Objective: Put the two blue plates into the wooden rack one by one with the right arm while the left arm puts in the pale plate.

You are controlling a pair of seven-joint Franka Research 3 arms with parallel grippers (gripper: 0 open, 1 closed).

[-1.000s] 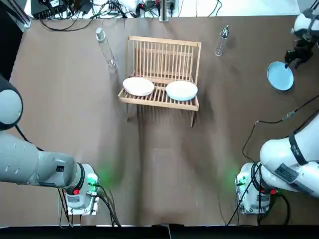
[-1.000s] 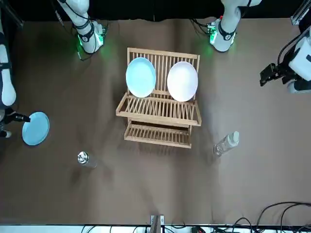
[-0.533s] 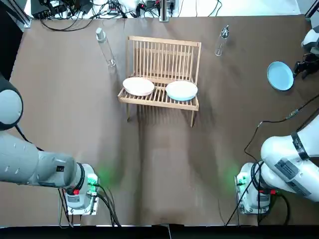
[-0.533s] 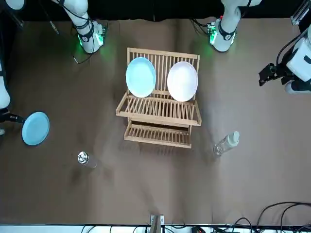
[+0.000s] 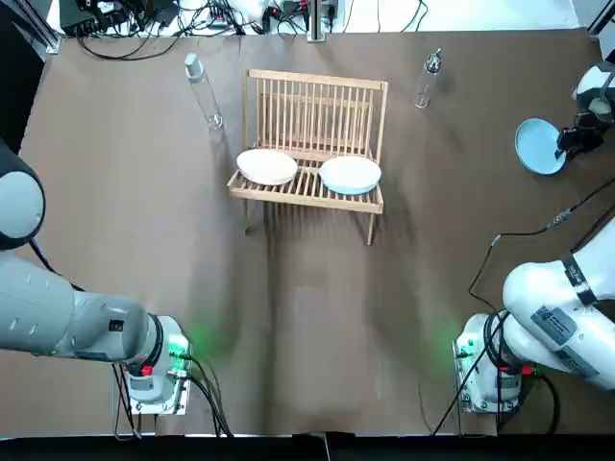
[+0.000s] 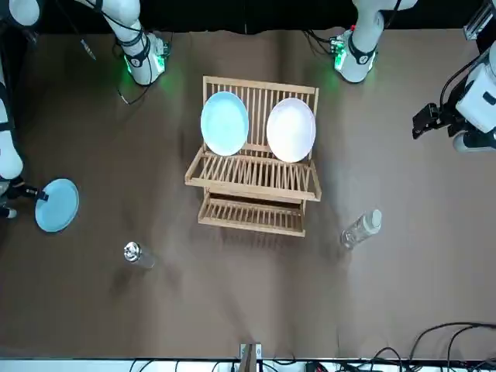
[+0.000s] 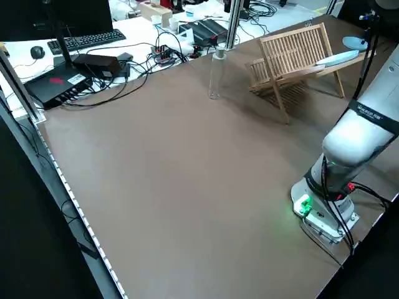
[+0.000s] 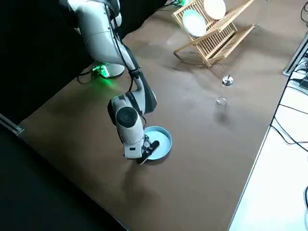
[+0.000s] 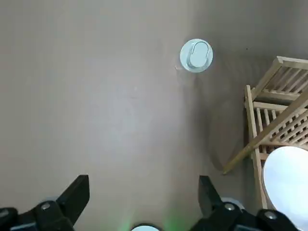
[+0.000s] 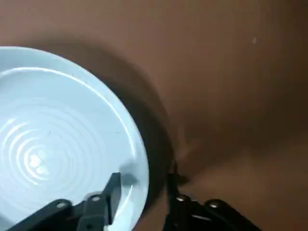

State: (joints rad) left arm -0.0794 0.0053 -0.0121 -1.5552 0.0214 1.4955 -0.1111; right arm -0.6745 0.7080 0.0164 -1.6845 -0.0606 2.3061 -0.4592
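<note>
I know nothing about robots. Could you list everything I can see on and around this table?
table: one, brown, under everything.
wooden rack: one, light wood, mid-table, towards the far side.
blue plates: two, light blue; one standing in the rack, one flat on the table at the robot's right.
pale plate: one, white, standing in the rack beside the blue one.
clear bottles: two, see-through, one at each side of the rack.
cables: several, black, past the far edge.
left claw: open, empty, above bare table.
right claw: at the flat blue plate's rim.
</note>
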